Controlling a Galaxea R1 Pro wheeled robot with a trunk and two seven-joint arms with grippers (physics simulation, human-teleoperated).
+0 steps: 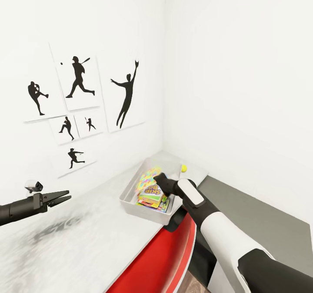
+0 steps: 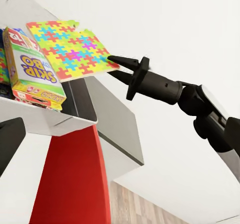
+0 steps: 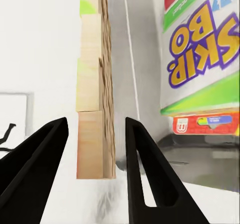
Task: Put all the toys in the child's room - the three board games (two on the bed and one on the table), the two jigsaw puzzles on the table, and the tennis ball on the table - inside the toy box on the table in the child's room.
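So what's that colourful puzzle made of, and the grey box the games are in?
The puzzle looks like wood or thick card: the right wrist view shows its edge pale tan and grainy under the bright printed top. The grey box looks like smooth matte plastic, plain and even with thin sloping walls, though a render leaves that open.

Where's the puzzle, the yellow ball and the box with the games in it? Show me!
jigsaw puzzle (image 2: 70,49), left wrist view, middle of its coloured face.
tennis ball (image 1: 184,168), head view, its centre.
toy box (image 1: 143,213), head view, near grey wall.
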